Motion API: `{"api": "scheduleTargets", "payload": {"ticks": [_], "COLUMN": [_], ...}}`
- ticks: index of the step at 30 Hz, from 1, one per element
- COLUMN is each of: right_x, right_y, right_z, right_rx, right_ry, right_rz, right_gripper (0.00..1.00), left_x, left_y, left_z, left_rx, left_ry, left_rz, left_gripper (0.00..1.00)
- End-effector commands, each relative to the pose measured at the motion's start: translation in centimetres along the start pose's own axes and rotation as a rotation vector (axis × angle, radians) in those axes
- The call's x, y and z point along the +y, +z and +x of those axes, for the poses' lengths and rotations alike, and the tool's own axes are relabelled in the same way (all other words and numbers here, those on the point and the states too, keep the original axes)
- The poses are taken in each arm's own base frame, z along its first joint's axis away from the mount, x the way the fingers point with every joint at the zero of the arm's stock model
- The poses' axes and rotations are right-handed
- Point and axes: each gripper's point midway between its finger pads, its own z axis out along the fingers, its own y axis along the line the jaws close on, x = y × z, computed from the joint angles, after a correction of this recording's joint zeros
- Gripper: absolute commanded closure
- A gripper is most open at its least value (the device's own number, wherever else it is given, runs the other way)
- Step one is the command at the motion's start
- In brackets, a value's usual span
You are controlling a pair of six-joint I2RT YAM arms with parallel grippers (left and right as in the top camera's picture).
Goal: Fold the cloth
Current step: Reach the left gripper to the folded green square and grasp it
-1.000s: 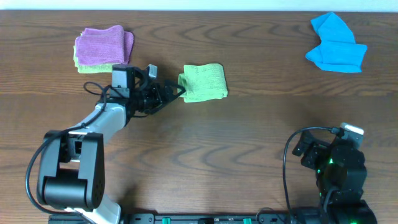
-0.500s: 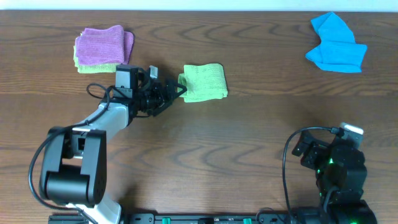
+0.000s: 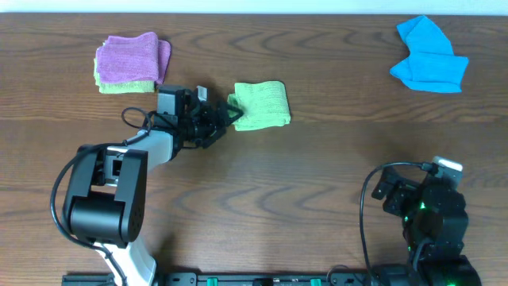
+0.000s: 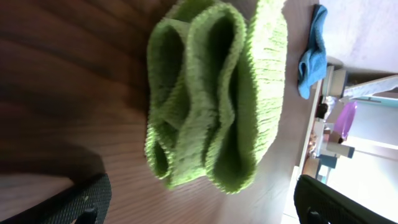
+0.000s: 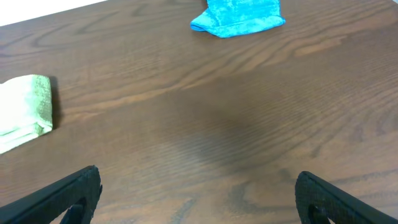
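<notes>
One folded lime-green cloth (image 3: 260, 105), just ahead of the left gripper (image 3: 229, 120), gripper spread wide, empty

lime-green cloth (image 5: 26, 112): was cut off by the right wrist view's left edge
blue cloth (image 5: 239, 15): top was cropped there
yellow-green cloth (image 3: 125, 86): lay mostly hidden under the purple cloth (image 3: 127, 57)
left gripper (image 3: 230, 117): contact with the lime-green cloth was too small to tell overhead

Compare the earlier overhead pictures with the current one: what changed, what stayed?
The left arm slid right, nearer the folded green cloth; the left gripper stays open at its left edge. Nothing grasped. Cloth, right gripper, purple cloth and blue cloth stayed put.
</notes>
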Motion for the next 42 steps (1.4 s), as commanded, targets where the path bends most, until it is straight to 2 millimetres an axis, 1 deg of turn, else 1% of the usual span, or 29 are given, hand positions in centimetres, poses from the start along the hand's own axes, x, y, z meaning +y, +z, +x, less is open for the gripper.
{"api": "scheduleTargets", "payload": {"ticks": [1, 8, 15, 20, 25, 30, 35, 39, 42], "right_x": [0.3, 0.3, 0.4, 0.4, 0.4, 0.6, 0.9, 0.9, 0.9], "right_y": [-0.2, -0.2, -0.2, -0.2, -0.2, -0.2, -0.2, -0.2, -0.2], "right_z": [0.0, 0.0, 0.0, 0.0, 0.0, 0.0, 0.1, 0.1, 0.1], "right_rx": [-0.002, -0.002, 0.000, 0.000, 0.000, 0.002, 0.008, 0.008, 0.008], "right_ry": [0.010, 0.010, 0.010, 0.010, 0.010, 0.010, 0.010, 0.010, 0.010], "right_rz": [-0.017, -0.017, -0.023, -0.024, -0.024, -0.030, -0.048, -0.048, -0.048], "right_gripper": [0.01, 0.01, 0.01, 0.01, 0.01, 0.01, 0.01, 0.01, 0.01], "left_x": [0.1, -0.3, -0.2, -0.1, -0.7, 0.0, 0.3, 1.3, 1.6], "left_y": [0.5, 1.1, 1.7, 1.9, 2.3, 3.6, 3.6, 3.7, 3.8], "left_z": [0.3, 0.9, 0.8, 0.4, -0.3, 0.1, -0.3, -0.5, -0.4], "left_rx": [0.005, 0.011, -0.019, -0.055, -0.075, -0.039, -0.049, -0.049, -0.047], "left_ry": [-0.048, -0.088, -0.090, -0.072, -0.036, -0.054, -0.039, -0.060, -0.073], "left_rz": [-0.009, -0.016, -0.045, -0.066, -0.025, 0.016, 0.015, 0.003, -0.002], "left_gripper": [0.05, 0.05, 0.05, 0.05, 0.05, 0.05, 0.05, 0.05, 0.05]}}
